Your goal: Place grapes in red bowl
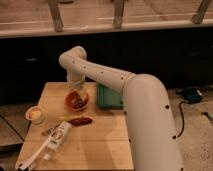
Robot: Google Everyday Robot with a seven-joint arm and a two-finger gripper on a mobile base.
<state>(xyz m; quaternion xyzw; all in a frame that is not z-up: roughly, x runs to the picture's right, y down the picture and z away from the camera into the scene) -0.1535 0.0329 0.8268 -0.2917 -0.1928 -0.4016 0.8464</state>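
Cam high behind arm (117, 80), looking down on table (100, 142) (gripper (77, 94) over bowl (68, 101)).

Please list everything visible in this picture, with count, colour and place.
table: one, light wood, centre
red bowl: one, red, far middle of table
grapes: count unclear, dark, inside red bowl, probably
green box: one, green, right of red bowl, partly behind arm
small bowl: one, pale, table's left edge
packet: one, dark red, in front of red bowl
bottle: one, white, lying front left
arm: one, white, reaching from the right
gripper: one, white, just above red bowl
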